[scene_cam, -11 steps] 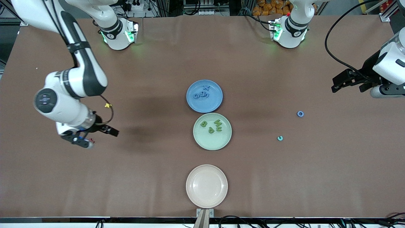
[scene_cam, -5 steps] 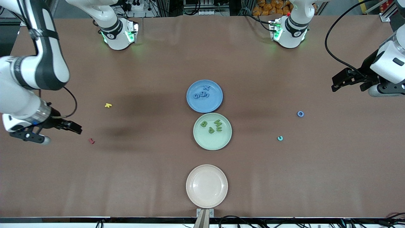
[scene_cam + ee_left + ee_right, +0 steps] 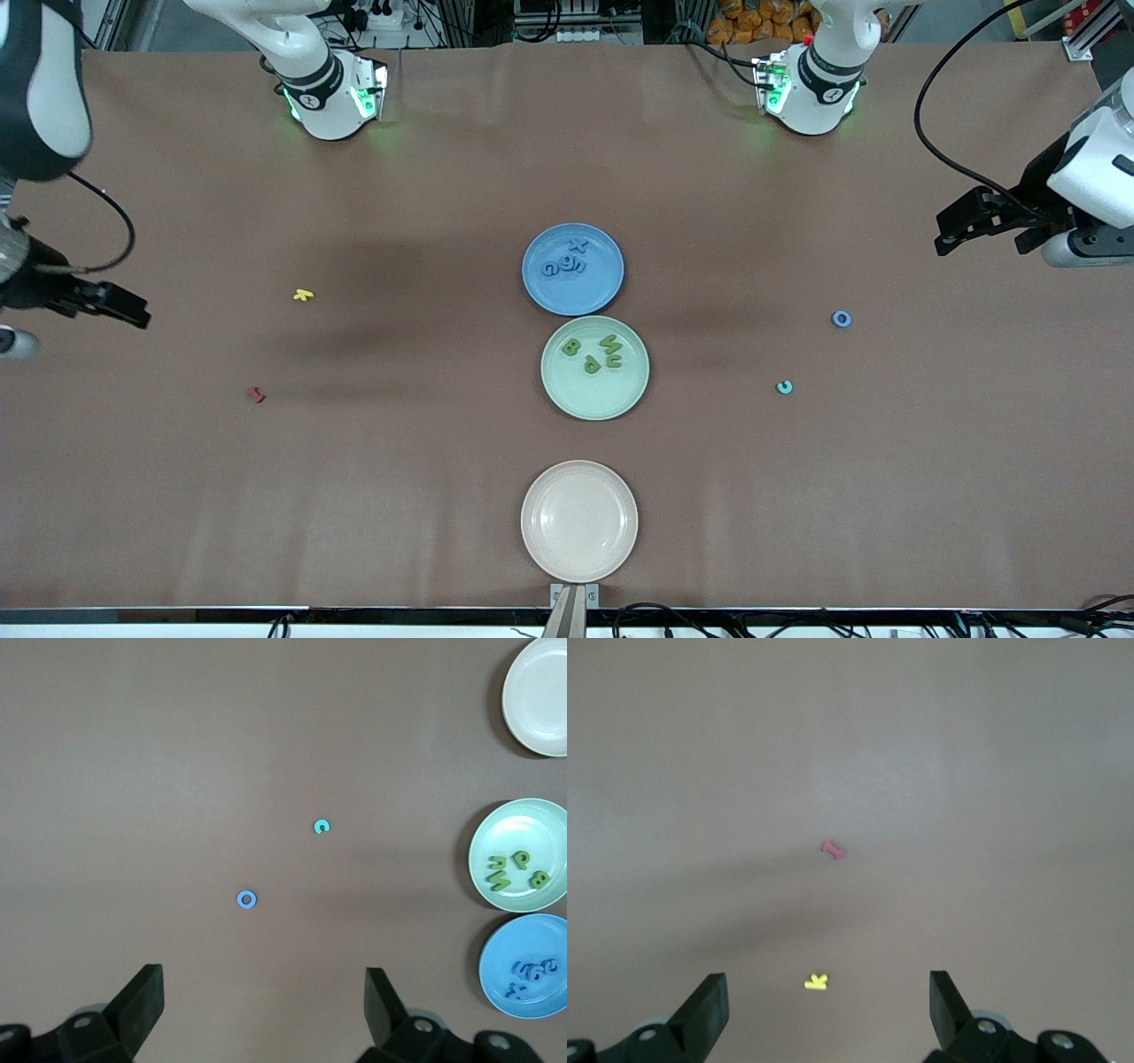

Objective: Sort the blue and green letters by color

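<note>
We are seeing the blue letters (image 3: 567, 261) lying flat in a little bunch on the blue plate (image 3: 602, 288) in the middle of the front view. The green letters (image 3: 595, 352) are lying flat on the pale green plate (image 3: 611, 399) just below it, a B and a few more spread near each other. One blue O (image 3: 841, 319) is lying alone on the table at the right of the frame. A small teal C (image 3: 784, 386) is lying below it, a bit apart.
</note>
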`<control>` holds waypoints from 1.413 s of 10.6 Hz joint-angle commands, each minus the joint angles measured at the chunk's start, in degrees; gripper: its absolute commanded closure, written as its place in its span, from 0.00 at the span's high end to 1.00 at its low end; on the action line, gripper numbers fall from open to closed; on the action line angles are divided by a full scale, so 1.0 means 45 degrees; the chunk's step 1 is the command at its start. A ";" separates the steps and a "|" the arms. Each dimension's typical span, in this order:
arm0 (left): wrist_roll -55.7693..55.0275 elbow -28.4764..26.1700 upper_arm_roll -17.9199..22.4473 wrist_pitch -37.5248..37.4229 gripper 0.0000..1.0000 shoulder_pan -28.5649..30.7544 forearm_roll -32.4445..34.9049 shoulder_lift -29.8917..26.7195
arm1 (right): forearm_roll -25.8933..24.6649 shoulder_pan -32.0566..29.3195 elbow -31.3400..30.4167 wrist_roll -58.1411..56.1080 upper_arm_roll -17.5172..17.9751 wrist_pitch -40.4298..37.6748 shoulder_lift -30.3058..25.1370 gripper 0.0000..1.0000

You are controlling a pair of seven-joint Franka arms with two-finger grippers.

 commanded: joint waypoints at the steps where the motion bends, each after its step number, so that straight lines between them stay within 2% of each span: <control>1: 0.0190 0.0058 -0.0083 -0.0139 1.00 -0.0005 0.0334 -0.0203 | -0.0337 0.0080 0.0718 0.0227 0.0016 -0.1801 -0.0964 1.00; 3: 0.0190 0.0058 -0.0142 -0.0139 1.00 -0.0005 0.0315 -0.0242 | -0.0318 0.0158 0.1519 0.0228 -0.0023 -0.2721 -0.0946 1.00; 7: 0.0170 0.0058 -0.0123 -0.0159 1.00 -0.0043 0.0334 -0.0281 | -0.0201 0.0139 0.1834 0.0228 -0.0003 -0.3465 -0.0965 1.00; 15: 0.0170 0.0058 -0.0104 -0.0315 1.00 -0.0024 0.0334 -0.0301 | -0.0201 0.0119 0.1873 0.0150 0.0016 -0.3350 -0.0965 1.00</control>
